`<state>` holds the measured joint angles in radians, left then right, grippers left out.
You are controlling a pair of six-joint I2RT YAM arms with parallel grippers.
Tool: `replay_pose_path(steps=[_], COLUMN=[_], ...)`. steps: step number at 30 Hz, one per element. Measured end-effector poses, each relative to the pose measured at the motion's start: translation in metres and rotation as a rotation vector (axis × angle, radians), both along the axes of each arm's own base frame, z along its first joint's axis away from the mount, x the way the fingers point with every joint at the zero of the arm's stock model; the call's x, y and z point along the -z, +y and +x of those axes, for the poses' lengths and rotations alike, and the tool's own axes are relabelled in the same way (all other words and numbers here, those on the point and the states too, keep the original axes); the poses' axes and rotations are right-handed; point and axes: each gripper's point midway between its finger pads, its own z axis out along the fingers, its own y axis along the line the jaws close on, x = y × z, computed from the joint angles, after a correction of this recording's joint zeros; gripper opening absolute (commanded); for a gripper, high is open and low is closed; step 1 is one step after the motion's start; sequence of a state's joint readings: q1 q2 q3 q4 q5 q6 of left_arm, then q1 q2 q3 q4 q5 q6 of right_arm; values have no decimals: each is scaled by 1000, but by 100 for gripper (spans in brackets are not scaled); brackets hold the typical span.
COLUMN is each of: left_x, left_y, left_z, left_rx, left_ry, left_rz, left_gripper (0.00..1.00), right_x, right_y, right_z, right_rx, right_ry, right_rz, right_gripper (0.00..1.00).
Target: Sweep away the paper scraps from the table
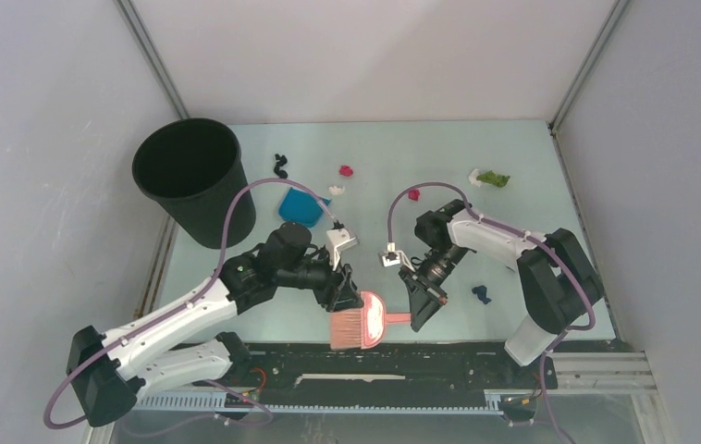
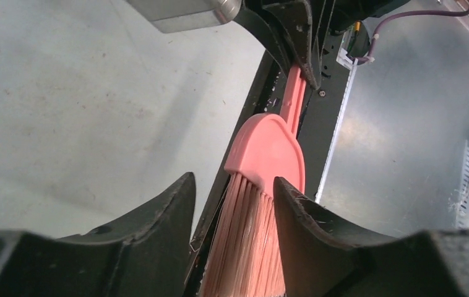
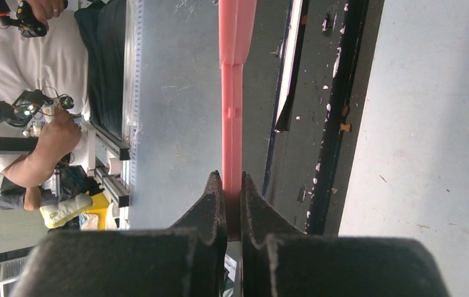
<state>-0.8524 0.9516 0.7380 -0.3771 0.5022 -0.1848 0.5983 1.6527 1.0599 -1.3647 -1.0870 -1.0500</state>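
Note:
A pink brush hangs over the table's near black rail. My right gripper is shut on its thin handle. My left gripper is open, and its fingers straddle the bristles just below the brush head. The right-hand finger touches the bristles; a gap shows beside the other. Paper scraps lie farther back: black, red, white, another red, and green with white. A dark blue scrap lies near the right arm.
A tall black bin stands at the back left. A blue dustpan lies on the table beside it, behind my left arm. Grey-white walls close in three sides. A person stands beyond the near edge.

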Motion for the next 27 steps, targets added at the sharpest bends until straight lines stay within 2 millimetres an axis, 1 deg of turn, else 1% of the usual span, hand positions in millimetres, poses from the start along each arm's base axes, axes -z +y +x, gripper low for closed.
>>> replay_pose_path(steps=[3,6,7,10,11,13,15,17,20,24,26,27], left_x=[1,4,5,5,4,3,2,-2,-9,-13,-11,-9], left_y=[-6,-11,-13,-15,-15,-15,-16,-17,-17,-16,-15,-14], left_z=[-1,-4,-5,-8,-9,-9,-8,-6,-8,-9,-6,-4], left_rx=[23,49,58,73,75,70,55,46,35,-40,-99,-136], left_ry=[14,49,58,75,81,93,96,92,81,103,120,132], left_rz=[-11,-17,-21,-28,-32,-37,-43,-57,-91,-193,-258,-288], left_gripper=[43,31,26,6,1,0,0,0,0,0,0,0], right_x=[1,2,2,4,5,7,8,6,-6,-36,-53,-61], right_y=[0,0,0,-1,-2,-2,-3,-3,-7,-23,-33,-37], right_z=[0,1,1,3,4,9,13,19,38,74,90,97], right_rx=[-1,-1,-1,1,1,7,17,52,162,383,493,541], right_ry=[-3,-6,-7,-14,-22,-40,-55,-59,-68,-109,-122,-123], right_rz=[-3,-8,-9,-15,-16,-15,-9,-4,32,144,202,227], right_gripper=[0,0,0,0,3,12,32,46,55,66,94,99])
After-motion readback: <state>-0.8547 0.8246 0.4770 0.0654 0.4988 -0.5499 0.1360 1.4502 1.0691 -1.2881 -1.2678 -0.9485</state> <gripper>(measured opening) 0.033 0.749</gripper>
